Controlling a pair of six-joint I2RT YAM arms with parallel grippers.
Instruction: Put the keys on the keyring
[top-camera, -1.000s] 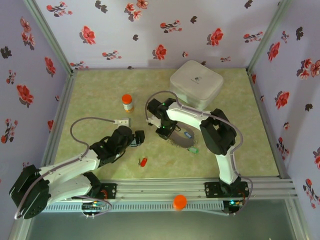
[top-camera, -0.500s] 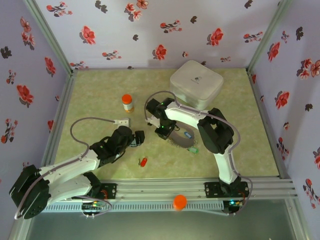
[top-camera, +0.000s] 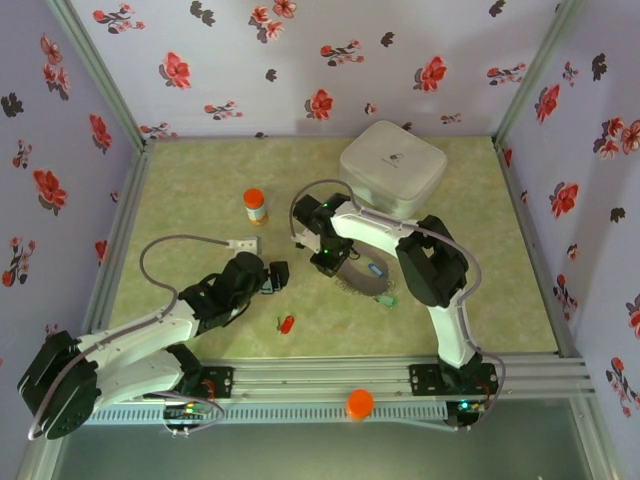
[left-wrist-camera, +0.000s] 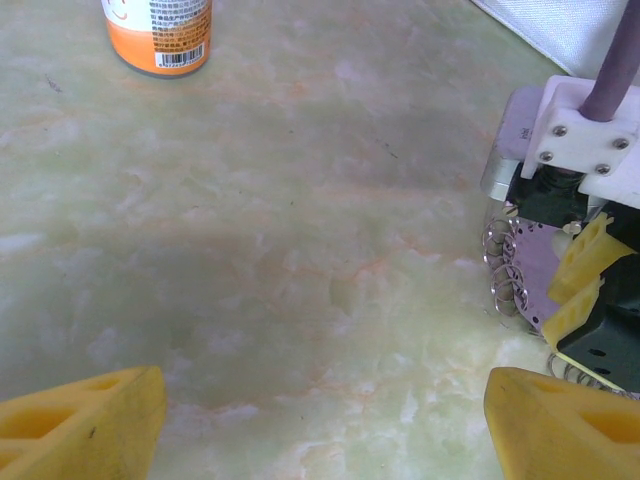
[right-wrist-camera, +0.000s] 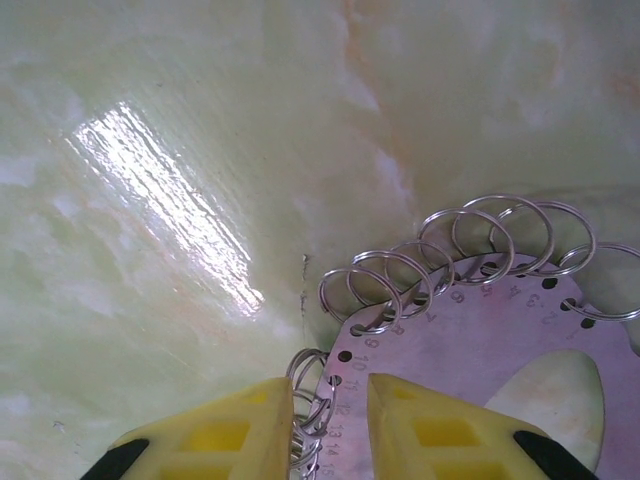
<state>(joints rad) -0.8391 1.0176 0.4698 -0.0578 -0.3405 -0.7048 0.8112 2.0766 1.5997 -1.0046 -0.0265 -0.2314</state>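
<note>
Right gripper (right-wrist-camera: 330, 402) is over the rim of the flat, ring-edged oval metal keyring (right-wrist-camera: 478, 330); left gripper (left-wrist-camera: 320, 400) beside it, fingers spread.

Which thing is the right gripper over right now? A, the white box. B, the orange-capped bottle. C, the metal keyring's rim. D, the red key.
C: the right wrist view shows the right gripper over the ring-lined rim of the keyring.
</note>
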